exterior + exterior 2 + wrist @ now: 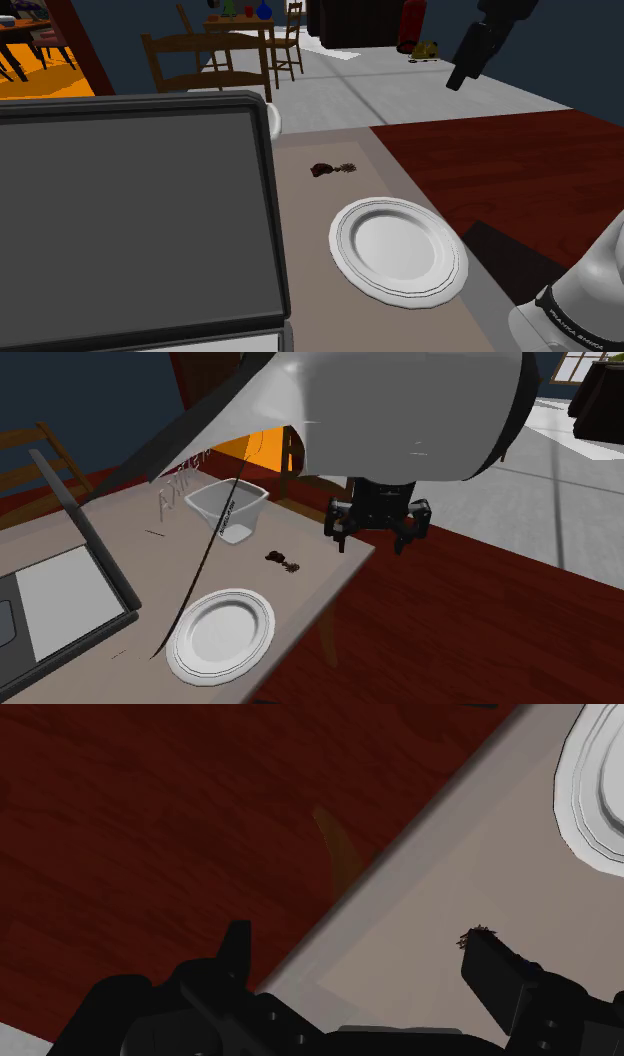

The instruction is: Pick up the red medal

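Bare tabletop (305,215) all around the small dark-red medal (330,168), white plate (398,247) near one side, clear tub (228,510) near the other, dark-framed panel (130,210) flanking, open air above

Robot arm of smooth, glossy white rounded shells (400,412). Seen close in the second exterior view, its casing is a broad curved white surface that shades to grey along the lower edge. In the shoulder view the lowest white segment (590,285) bulges like a dome and is ringed by a dark band (572,322) with small white lettering too fine to read. The arm ends in an all-black two-finger gripper (372,540), a blocky matte body with angular edges. Its two short black fingers (495,972) are flat-sided and squared at the tips. In the wrist view the gripper's body shows small round recesses like screw holes
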### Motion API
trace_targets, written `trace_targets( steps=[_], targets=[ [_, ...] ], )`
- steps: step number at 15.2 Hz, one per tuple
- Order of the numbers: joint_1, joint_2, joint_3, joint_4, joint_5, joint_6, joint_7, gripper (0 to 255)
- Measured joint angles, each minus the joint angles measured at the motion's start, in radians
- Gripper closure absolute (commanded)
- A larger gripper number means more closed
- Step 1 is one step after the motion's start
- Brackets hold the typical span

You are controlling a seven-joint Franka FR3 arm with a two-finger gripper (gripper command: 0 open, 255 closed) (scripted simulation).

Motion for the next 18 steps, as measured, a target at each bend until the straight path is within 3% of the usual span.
trace_targets(
  steps=[4, 12, 18],
  targets=[
    [0.009, 0.042, 0.035, -0.002, 0.015, 0.035, 0.036, 0],
    [0.036, 0.26, 0.177, 0.049, 0.05, 0.169, 0.188, 0],
    [0.043, 0.46, 0.274, 0.153, 0.032, 0.238, 0.305, 0]
  ],
)
